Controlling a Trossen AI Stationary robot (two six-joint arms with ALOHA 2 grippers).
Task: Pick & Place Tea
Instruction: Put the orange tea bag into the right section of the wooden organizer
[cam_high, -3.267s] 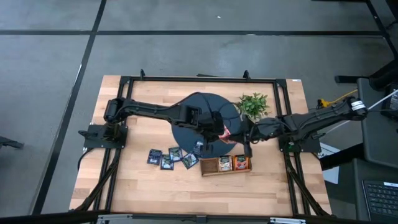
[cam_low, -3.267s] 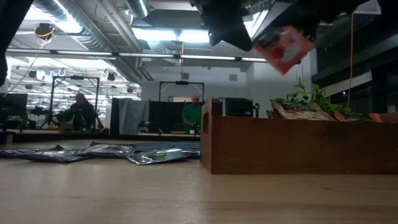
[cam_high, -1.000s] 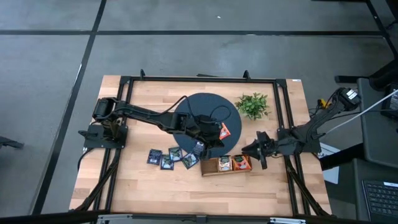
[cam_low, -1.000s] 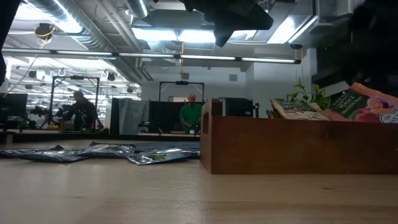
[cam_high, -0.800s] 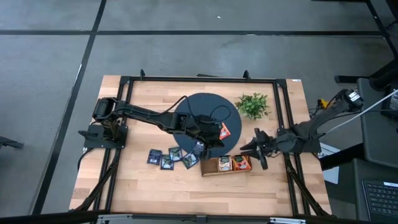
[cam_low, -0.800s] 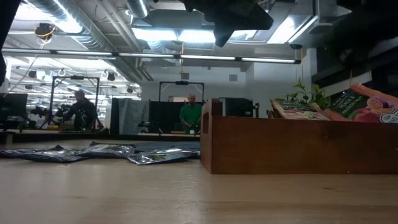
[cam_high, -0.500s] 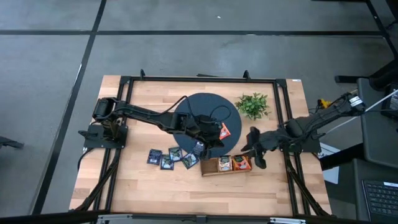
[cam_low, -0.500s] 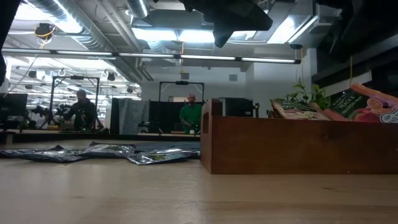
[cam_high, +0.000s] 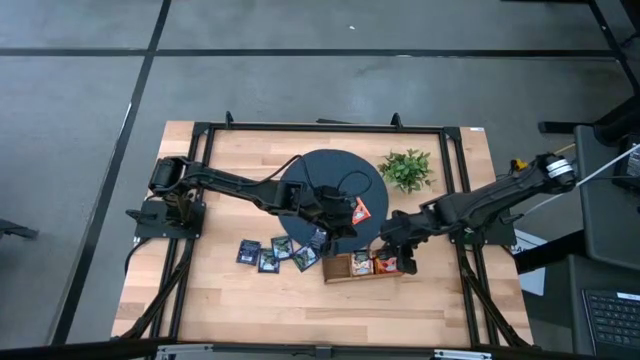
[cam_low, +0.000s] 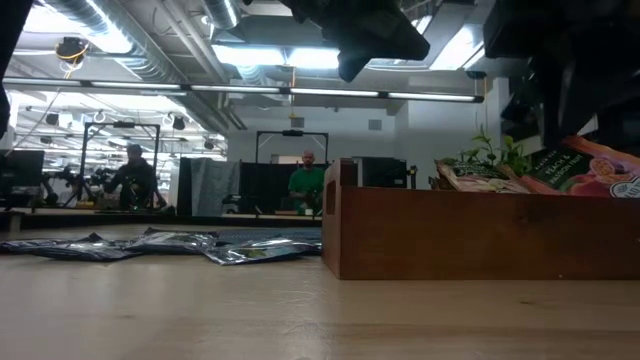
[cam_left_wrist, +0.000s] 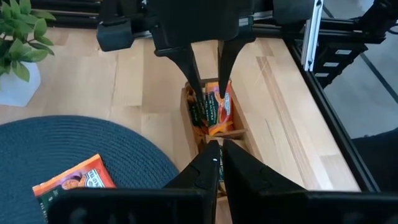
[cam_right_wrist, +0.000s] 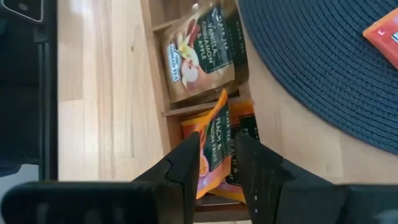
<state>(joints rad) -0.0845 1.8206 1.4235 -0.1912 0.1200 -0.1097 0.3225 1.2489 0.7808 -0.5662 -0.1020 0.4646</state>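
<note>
The right gripper (cam_high: 393, 262) is seen a little right of the centre of the high view, over the right end of the wooden tray (cam_high: 363, 265). Its fingers (cam_right_wrist: 185, 163) are parted and nothing is gripped between them; in the right wrist view they stand just above an orange sachet (cam_right_wrist: 213, 146) which leans in the end compartment, while a beige sachet (cam_right_wrist: 204, 51) lies in the middle compartment. The left gripper (cam_high: 338, 232) is placed at the lower edge of the dark round mat (cam_high: 330, 165), near the centre of the high view. Its fingers (cam_left_wrist: 202, 168) are closed together and no sachet is held by them. One orange-red sachet (cam_high: 360, 209) is lying on the right part of the mat. Four dark sachets (cam_high: 277, 252) are spread on the table (cam_high: 230, 300) to the left of the tray, below the mat. A small green plant (cam_high: 407, 168) is found at the upper right of the mat. In the low view the tray (cam_low: 470, 235) fills the right side.
</note>
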